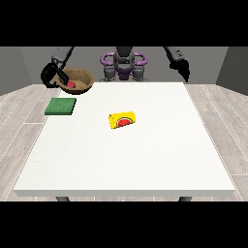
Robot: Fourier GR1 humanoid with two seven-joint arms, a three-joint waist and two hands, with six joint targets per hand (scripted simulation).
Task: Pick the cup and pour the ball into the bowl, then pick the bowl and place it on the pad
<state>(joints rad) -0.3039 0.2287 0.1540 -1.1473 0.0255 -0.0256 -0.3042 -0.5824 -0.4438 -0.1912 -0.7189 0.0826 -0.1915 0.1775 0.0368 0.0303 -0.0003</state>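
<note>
White table (pixel 145 160): yellow cup (pixel 122 120) on its side (watermelon print); hand at view's left (pixel 50 76) grips brown bowl (pixel 77 79) holding red ball (pixel 71 84), above green pad (pixel 61 106); other hand's (pixel 183 69) fingers unclear.

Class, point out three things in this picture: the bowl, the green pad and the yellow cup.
bowl (pixel 83 77): front view, on its brown inner wall.
green pad (pixel 61 106): front view, middle of its top face.
yellow cup (pixel 122 120): front view, on its side, lying on the table.
</note>
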